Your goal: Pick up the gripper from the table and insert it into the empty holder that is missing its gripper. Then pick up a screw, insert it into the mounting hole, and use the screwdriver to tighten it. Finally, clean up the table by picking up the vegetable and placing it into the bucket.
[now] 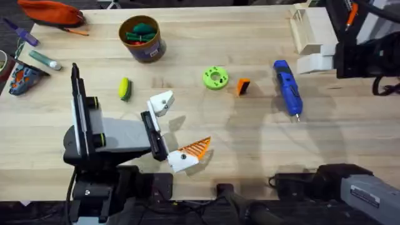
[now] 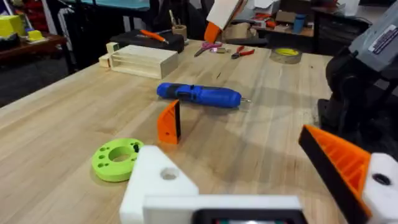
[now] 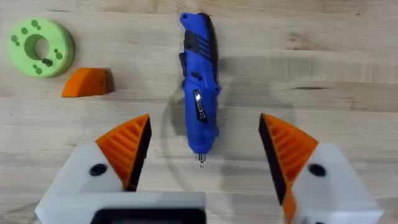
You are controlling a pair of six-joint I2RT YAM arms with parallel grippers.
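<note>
1. The left hand (image 1: 184, 123) is seen in the overhead view at about 7 o'clock of the desk (image 1: 262, 140), reaching toward 3 o'clock. Its jaws are spread wide and nothing is held between them.
2. One of its fingers carries an orange ribbed pad (image 1: 197, 147). The other is the bare white holder (image 1: 161, 103), which has no pad fitted; a round hole is visible in it in the left wrist view.
3. The orange wedge (image 1: 243, 86) stands on the desk, apart from both hands, just at 3 o'clock of the green disc (image 1: 215, 78) and not touching it.
4. The blue screwdriver (image 1: 287, 87) lies flat at 3 o'clock of the orange wedge, with its metal tip pointing toward about 5 o'clock.
5. The right hand (image 3: 205, 121) is seen in the right wrist view above the screwdriver. Its two orange-padded fingers are wide apart, one on each side of the tool's tip end, and nothing is gripped. Whether the pads are near the desk cannot be told.
6. The yellow-green vegetable (image 1: 125, 89) lies on the desk at 9 o'clock of the holder and at about 6 o'clock of the bucket (image 1: 142, 39), apart from both.
7. The bucket stands upright at about 11 o'clock of the desk, with green and red items inside it.
8. A pale wooden rack (image 1: 306, 28) sits at 1 o'clock of the desk, at about 12 o'clock of the screwdriver.
</note>
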